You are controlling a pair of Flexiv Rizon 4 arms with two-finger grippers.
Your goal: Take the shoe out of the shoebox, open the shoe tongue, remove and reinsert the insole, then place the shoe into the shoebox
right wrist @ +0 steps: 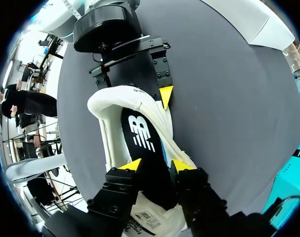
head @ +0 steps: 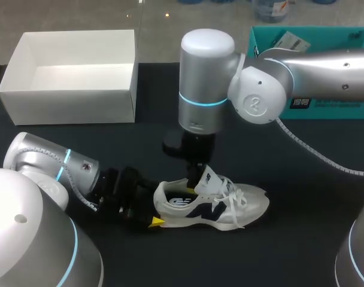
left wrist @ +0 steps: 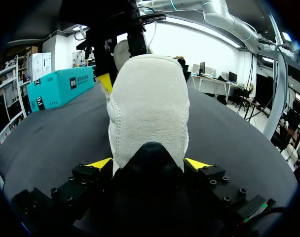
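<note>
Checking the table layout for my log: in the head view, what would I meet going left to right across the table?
white shoebox → shoe → teal box

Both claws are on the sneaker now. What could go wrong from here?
The right end effector pinches the white tongue; it could slip or crumple when moved. The left end effector holds the sneaker only by its heel, so a hard pull might twist it loose.
</note>
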